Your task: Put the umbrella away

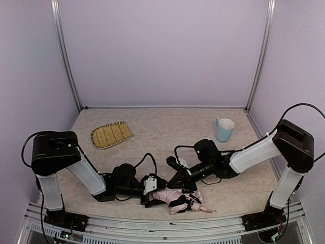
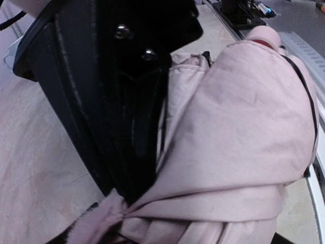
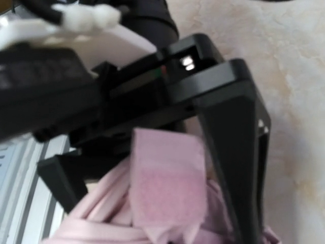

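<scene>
The folded pale pink umbrella [image 1: 179, 199] lies at the table's front edge, its small handle [image 1: 207, 209] pointing right. My left gripper [image 1: 155, 195] reaches it from the left. In the right wrist view its black fingers [image 3: 231, 152] stand wide on either side of the bundle, fabric against them. My right gripper [image 1: 184, 187] comes down from the right. Its fingers [image 2: 122, 127] are shut, and the pink folds [image 2: 228, 127] gather where they meet. A pink strap tab [image 3: 167, 183] with a fuzzy patch stands up in the right wrist view. Neither wrist view shows its own fingertips.
A woven bamboo tray [image 1: 110, 134] lies at the back left. A pale blue mug [image 1: 224, 129] stands at the back right. The metal front rail [image 1: 167, 223] runs just below the umbrella. Purple walls close in the table on three sides.
</scene>
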Tool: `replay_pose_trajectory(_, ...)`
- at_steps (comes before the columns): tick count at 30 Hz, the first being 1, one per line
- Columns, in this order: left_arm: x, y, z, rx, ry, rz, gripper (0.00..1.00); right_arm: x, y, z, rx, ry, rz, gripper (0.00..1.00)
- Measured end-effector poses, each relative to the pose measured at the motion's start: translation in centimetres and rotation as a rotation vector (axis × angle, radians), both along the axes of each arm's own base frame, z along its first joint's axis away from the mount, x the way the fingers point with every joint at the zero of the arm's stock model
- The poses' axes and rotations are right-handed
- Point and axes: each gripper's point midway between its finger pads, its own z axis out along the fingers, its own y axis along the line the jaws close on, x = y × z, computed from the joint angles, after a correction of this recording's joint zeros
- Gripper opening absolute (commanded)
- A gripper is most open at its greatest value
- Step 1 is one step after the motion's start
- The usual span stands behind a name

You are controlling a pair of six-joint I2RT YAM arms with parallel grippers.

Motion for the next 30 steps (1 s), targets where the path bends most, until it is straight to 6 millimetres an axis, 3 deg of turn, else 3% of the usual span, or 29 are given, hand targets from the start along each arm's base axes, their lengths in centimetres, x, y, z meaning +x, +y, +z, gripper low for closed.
replay_pose_trajectory(2,0.1,-0.1,0.2,-0.009,0.007,-0.009,0.45,-0.2,0.1,-0.2,-0.005,0.0,0.008,0.11)
replay_pose_trajectory(7,-0.2,-0.1,0.2,-0.019,0.053,-0.037,0.21,-0.3,0.1,0.0,-0.008,-0.022,0.01,0.25)
replay_pose_trajectory(11,-0.9,-0.2,0.3,-0.026,0.026,-0.068,0.0,-0.2,-0.2,1.4,0.004,-0.061,0.003,0.31)
replay_pose_trajectory(15,-0.4,-0.1,0.2,-0.009,-0.087,-0.011,0.0,-1.2,-0.6,3.7,0.03,-0.078,0.024,0.4)
replay_pose_trajectory(20,0.3,0.3,0.0,0.033,-0.233,0.045,0.0,-2.2,-1.5,5.1,0.022,-0.089,0.039,0.47)
replay_pose_trajectory(21,0.3,0.3,0.0,0.04,-0.251,0.05,0.0,-2.3,-1.7,5.1,0.008,-0.092,0.034,0.53)
replay_pose_trajectory(23,0.6,0.3,-0.1,0.05,-0.272,0.063,0.0,-2.3,-2.2,4.9,-0.023,-0.094,0.021,0.8)
replay_pose_trajectory(24,0.7,0.4,-0.1,0.053,-0.278,0.068,0.0,-2.2,-2.5,4.7,-0.042,-0.093,0.011,0.88)
replay_pose_trajectory(30,0.9,0.5,-0.2,0.056,-0.258,0.083,0.0,-1.5,-3.7,4.4,-0.136,-0.229,-0.084,0.95)
